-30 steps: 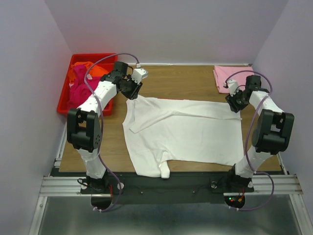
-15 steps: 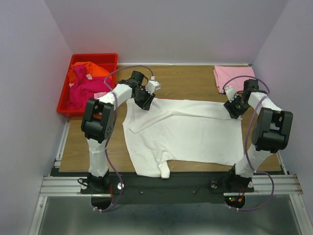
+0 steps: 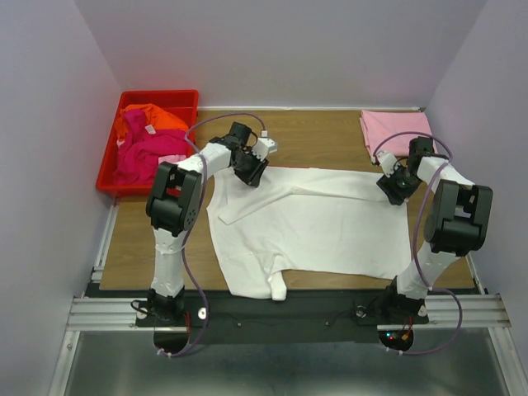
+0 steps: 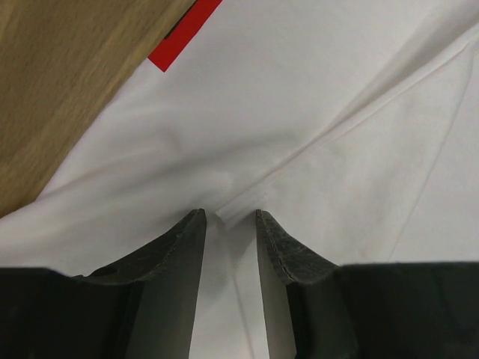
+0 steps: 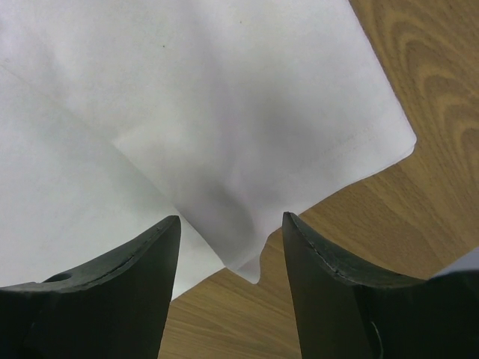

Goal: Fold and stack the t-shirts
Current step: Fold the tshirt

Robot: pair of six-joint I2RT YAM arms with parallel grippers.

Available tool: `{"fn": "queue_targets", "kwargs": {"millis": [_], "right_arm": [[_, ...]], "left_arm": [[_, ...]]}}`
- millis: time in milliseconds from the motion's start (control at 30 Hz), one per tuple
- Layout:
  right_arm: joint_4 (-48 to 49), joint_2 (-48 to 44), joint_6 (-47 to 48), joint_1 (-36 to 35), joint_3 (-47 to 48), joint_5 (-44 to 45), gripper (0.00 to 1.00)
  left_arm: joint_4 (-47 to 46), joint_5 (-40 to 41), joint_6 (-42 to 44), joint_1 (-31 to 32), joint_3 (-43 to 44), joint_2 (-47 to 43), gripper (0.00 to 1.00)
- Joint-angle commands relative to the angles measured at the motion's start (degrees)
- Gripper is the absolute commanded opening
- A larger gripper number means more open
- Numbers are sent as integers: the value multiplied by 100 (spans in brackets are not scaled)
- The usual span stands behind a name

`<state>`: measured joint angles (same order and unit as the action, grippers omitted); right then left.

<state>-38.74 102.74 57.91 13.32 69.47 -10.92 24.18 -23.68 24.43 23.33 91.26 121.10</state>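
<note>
A large white t-shirt (image 3: 313, 223) lies spread across the middle of the table. My left gripper (image 3: 252, 168) is low over its far left corner. In the left wrist view the left gripper (image 4: 227, 217) is open by a narrow gap, with a flat seam of the white t-shirt (image 4: 314, 97) under the gap. A red printed patch (image 4: 183, 34) shows at the cloth's edge. My right gripper (image 3: 393, 186) is at the far right corner. In the right wrist view the right gripper (image 5: 232, 219) stands open, with a folded corner of the t-shirt (image 5: 224, 134) lying between the fingers.
A folded pale pink t-shirt (image 3: 394, 132) lies at the back right. The red bin (image 3: 109, 169) at the back left holds orange (image 3: 144, 120) and magenta (image 3: 144, 153) t-shirts. Walls close in the left, right and far sides.
My left gripper has swung right, away from the bin, onto the white shirt's far left corner. My right gripper has opened wider and shifted slightly nearer over the far right corner.
</note>
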Motion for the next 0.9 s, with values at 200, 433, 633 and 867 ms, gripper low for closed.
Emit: {"fn": "queue_targets", "kwargs": {"millis": [200, 433, 633, 867], "right_arm": [[-11, -131, 273, -14, -74, 160, 61], [-2, -132, 256, -5, 66, 134, 44], [7, -70, 308, -5, 172, 248, 17], [-2, -122, 361, -5, 190, 292, 1]], "left_arm": [[-72, -154, 1, 110, -12, -288, 27], [-2, -277, 97, 110, -530, -1078, 0], [332, -400, 203, 110, -566, -1492, 0], [877, -673, 510, 128, -846, -1914, 0]]}}
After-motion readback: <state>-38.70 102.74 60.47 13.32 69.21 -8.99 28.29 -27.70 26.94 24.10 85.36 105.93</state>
